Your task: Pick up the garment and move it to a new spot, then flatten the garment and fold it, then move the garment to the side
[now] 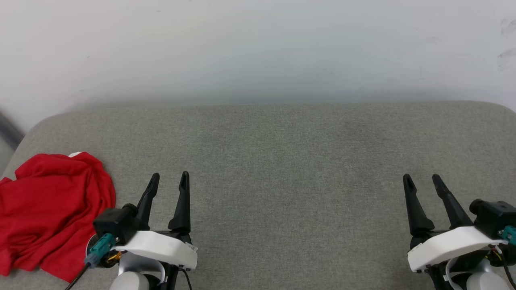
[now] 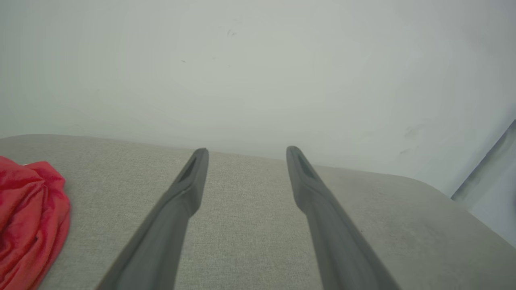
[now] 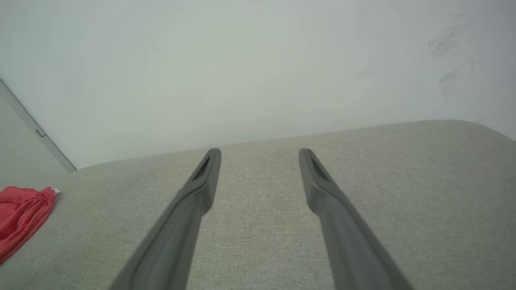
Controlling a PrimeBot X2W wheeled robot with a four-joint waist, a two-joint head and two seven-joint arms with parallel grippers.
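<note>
The left gripper (image 1: 170, 174) stood wide open at the lower left of the head view, its two dark fingers spread and holding nothing. The right gripper (image 1: 421, 176) was just as wide open at the lower right, also empty. Both pointed toward the wall (image 1: 258, 48). In each wrist view only bare grey fabric lay between the fingers.

Both hung over a grey cushion (image 1: 282, 161), well apart from each other.

The garment (image 1: 52, 205) lay crumpled in a red heap at the cushion's left end, near its rounded corner. It was just beside the left gripper on its outer side, with the wrist body partly in front of the cloth. They did not touch. A small white bit showed at the heap's far edge. The right gripper was far from the garment, across the cushion.
</note>
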